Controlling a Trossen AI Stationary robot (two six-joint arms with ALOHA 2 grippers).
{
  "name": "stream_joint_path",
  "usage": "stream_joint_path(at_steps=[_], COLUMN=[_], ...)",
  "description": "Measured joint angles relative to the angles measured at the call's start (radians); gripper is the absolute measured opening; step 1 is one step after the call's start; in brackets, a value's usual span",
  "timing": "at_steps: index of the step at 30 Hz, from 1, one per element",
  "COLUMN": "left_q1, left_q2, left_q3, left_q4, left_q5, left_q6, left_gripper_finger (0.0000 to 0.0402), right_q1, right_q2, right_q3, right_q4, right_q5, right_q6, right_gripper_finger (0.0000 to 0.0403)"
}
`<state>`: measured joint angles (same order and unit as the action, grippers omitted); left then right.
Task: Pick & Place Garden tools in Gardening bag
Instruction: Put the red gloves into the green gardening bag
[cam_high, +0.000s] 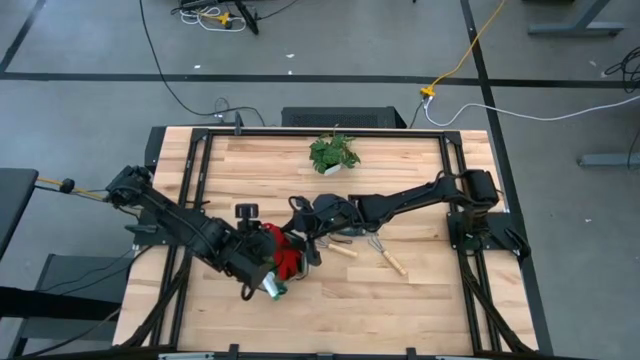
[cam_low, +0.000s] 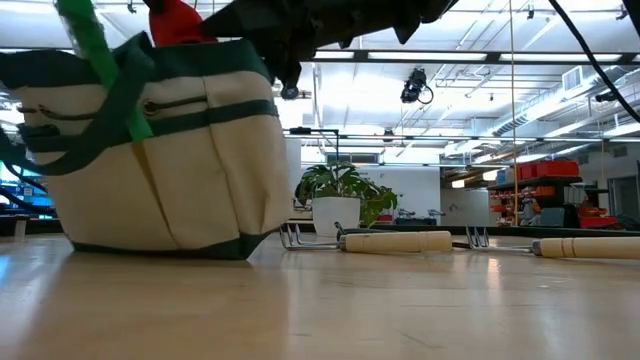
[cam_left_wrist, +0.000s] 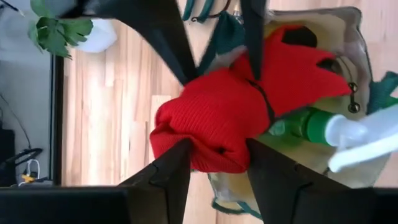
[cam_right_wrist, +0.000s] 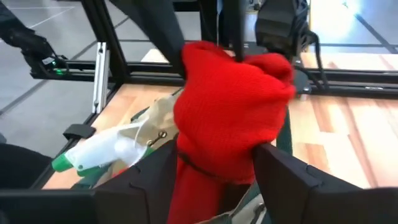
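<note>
The red gloves (cam_right_wrist: 227, 106) are clamped by both the left tool (cam_left_wrist: 217, 158) and the right tool (cam_right_wrist: 214, 165) (above the gardening bag (cam_low: 160, 150)).

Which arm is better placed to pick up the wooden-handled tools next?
Right. The wooden-handled tools lie on the table on the right gripper's side of the gardening bag; the left gripper is beyond the bag.

Gloves (cam_high: 288, 256) above the bag (cam_low: 160, 150); two rakes (cam_high: 392, 256) right of it.
</note>
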<state>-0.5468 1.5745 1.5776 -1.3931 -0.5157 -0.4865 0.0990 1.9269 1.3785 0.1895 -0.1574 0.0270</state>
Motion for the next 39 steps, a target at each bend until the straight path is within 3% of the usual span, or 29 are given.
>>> stream_joint_path(at_steps=[9,18,31,39], left_q1=[0.001,-0.007,-0.006,0.001], left_q2=[-0.065,-0.098,-0.098,-0.113], left_q3=[0.0,0.0,0.0,0.0], left_q4=[-0.003,0.032,0.026,-0.003], left_q5=[-0.129,-0.038,-0.042,-0.12], left_q6=[-0.002,-0.03,-0.025,-0.018], left_gripper_finger=[0.0147,0.0147,0.0147,0.0147], right_q1=[0.004,0.004,0.003,0.003], right_q2=[-0.016,-0.016,-0.016,-0.016], right_q3=[0.0,0.0,0.0,0.0], right_q4=[-0.027,-0.006,-0.036,-0.037], right_q5=[-0.007,0.013,0.045,0.041], right_q6=[0.019,0.018,0.017,0.017], right_gripper_finger=[0.0208,0.0207,0.0207,0.0207])
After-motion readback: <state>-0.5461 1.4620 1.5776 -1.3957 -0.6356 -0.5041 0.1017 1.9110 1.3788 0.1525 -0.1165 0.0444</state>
